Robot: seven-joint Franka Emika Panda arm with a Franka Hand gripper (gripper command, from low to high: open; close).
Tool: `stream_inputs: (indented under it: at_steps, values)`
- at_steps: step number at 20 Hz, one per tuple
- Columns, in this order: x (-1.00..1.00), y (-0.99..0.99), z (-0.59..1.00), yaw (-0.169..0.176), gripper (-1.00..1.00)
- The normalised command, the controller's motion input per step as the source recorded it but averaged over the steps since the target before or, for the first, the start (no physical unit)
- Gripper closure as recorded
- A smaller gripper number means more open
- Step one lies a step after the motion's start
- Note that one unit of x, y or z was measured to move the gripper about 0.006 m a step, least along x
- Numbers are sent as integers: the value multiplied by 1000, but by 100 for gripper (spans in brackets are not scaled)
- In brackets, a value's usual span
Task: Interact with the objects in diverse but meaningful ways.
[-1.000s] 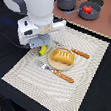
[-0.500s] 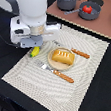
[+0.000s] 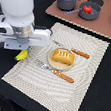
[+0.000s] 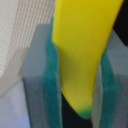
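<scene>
gripper [image 4: 80,80]: from my wrist feed i see it closed down on the banana, both teal pads [image 4: 51,75] pressed against the fruit's sides.
banana [image 4: 82,45]: pinched between the pads, its green-tipped end poking out past them; in the exterior view only a yellow bit [image 3: 22,55] shows under the arm, at the placemat's edge on the exterior view's left.
height: i think the banana is lifted off the surface, but the arm blocks my view, so i can't be sure.
bread loaf [image 3: 63,57]: lying on the tan plate [image 3: 51,62] in the middle of the placemat [image 3: 61,92].
fork [image 3: 56,73]: just beside the plate, on the near side.
knife [image 3: 75,51]: on the plate's far side.
tomato [image 3: 86,9]: sitting in a dark pan [image 3: 89,13] on the brown board [image 3: 103,28], well apart from the gripper.
</scene>
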Motion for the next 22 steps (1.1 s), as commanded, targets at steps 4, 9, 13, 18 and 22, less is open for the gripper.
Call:
stream_inputs:
  at_steps: [4,9,13,18,22]
  values:
    - [762,-144,960,29,100]
    - [794,-144,845,21,100]
    - [786,-205,416,7,100]
    - [898,-309,216,0,100]
    - [892,-391,6,0,100]
